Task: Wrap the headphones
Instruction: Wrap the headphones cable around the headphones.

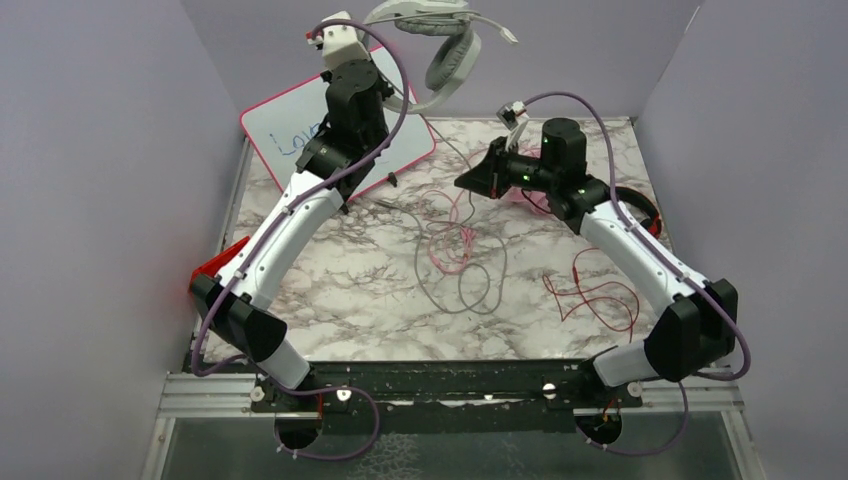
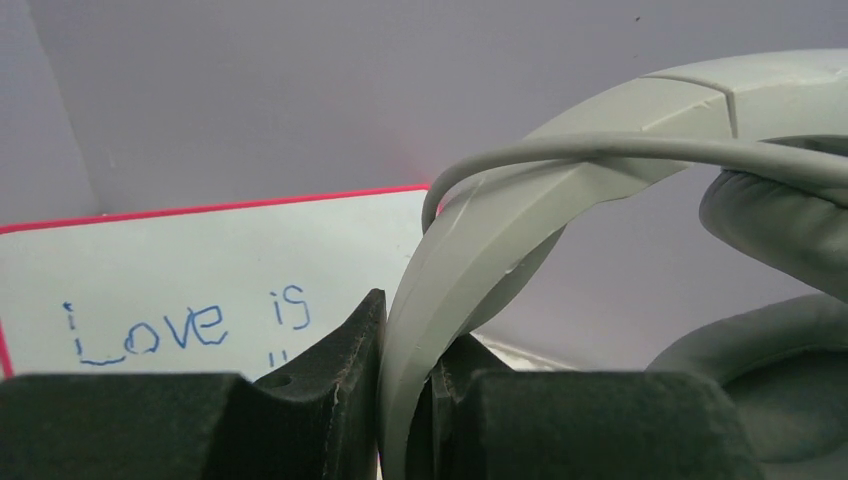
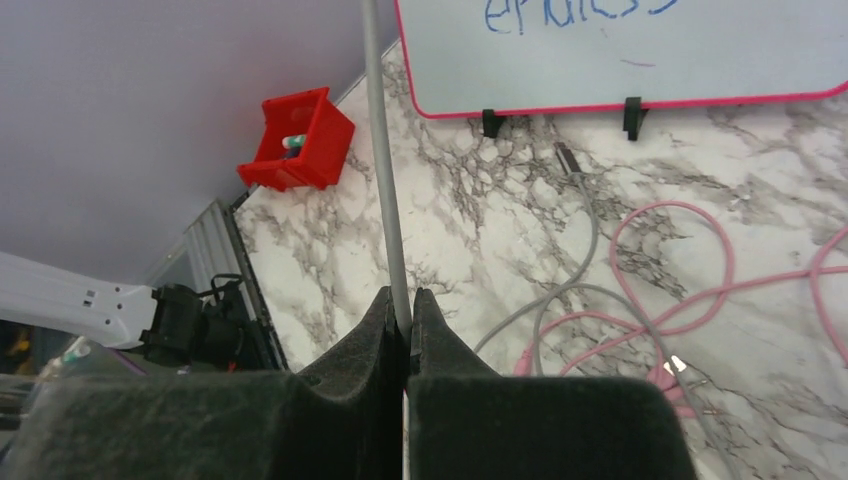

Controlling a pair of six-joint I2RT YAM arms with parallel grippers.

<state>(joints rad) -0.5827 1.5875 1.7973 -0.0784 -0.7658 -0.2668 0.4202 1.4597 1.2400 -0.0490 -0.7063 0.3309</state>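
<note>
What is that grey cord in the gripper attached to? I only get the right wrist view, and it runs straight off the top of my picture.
Observer: The cord rises toward the grey headphones, which hang in the air near the back wall. I can't trace it all the way.
Operator: Hanging from what?
Observer: The left gripper is shut on their headband.
Operator: Anything else on the table that I miss?
Observer: A red cable lies loose beside the right arm.
</note>
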